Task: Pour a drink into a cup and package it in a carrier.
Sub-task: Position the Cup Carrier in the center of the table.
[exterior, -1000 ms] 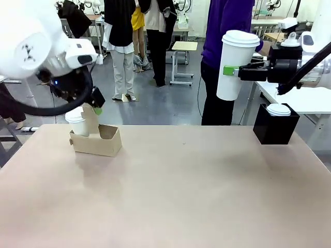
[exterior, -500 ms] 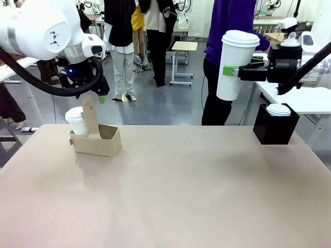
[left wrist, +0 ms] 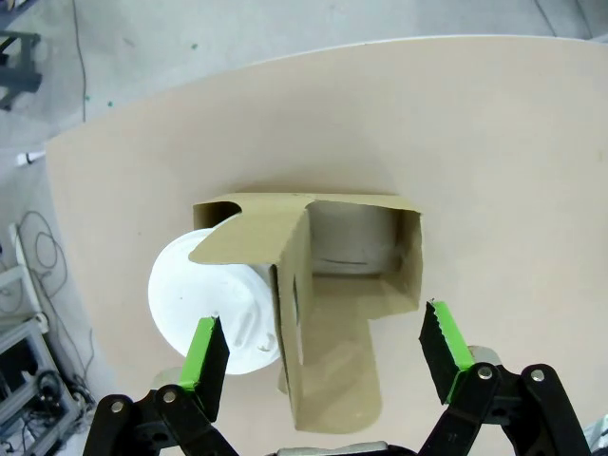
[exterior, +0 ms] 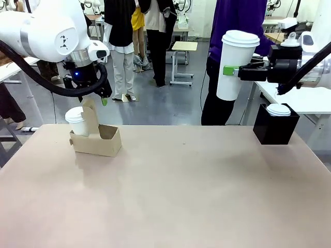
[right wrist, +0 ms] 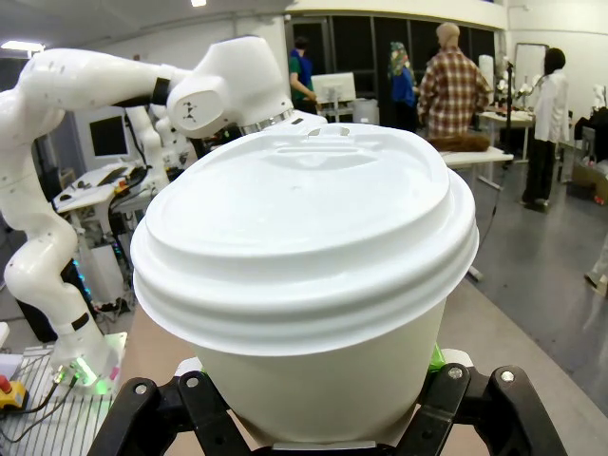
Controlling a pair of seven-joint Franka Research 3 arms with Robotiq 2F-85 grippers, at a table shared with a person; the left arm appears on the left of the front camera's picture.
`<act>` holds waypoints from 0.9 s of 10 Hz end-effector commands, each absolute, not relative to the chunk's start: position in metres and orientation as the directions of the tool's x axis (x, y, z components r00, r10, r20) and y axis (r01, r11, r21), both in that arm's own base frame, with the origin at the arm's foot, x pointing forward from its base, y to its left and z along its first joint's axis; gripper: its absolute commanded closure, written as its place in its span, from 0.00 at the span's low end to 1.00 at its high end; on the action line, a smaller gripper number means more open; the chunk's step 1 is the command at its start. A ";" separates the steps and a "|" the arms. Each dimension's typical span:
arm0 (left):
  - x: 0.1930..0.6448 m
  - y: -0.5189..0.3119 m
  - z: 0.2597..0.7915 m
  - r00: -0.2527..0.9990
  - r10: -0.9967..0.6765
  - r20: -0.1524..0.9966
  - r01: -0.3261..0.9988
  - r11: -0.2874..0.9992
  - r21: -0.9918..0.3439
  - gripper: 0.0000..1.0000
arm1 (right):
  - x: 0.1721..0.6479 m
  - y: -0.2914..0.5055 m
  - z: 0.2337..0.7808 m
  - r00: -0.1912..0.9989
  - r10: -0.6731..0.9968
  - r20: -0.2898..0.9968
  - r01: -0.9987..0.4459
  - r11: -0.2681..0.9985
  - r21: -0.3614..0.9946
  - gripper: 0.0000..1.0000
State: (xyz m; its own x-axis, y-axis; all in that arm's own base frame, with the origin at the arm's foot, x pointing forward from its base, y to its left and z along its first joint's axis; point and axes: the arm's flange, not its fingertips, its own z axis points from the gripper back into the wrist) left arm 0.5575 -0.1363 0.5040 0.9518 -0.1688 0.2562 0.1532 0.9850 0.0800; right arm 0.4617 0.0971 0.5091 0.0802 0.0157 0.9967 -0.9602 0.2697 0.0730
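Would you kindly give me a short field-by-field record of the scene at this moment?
Left end effector: open, hovering just above the handle panel of the carrier
Right end effector: shut on the tall lidded cup, held high at the right side of the table
Carrier: on the table, left side; a shorter lidded cup in one slot, the other slot empty
Black box: far right of the table, a white lid showing at its top

Left end effector (exterior: 102,98) shifts sideways and now hangs just above the upright handle panel (exterior: 91,118), jaws spread wide. Beyond the desk (exterior: 181,196), the person in purple (exterior: 232,20) edges slightly rightward.
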 end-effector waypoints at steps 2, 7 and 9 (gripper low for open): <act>0.564 -0.128 0.502 0.965 -0.123 0.233 0.103 0.990 0.098 0.59 | 0.460 0.099 0.513 0.061 0.022 0.998 -0.960 0.277 0.053 0.20; 0.564 -0.116 0.499 0.968 -0.083 0.238 0.061 0.994 0.096 1.00 | 0.460 0.099 0.513 0.061 0.022 0.998 -0.960 0.277 0.053 0.20; 0.562 -0.120 0.499 0.967 -0.071 0.245 0.050 0.995 0.092 1.00 | 0.460 0.099 0.513 0.061 0.022 0.998 -0.960 0.277 0.053 0.20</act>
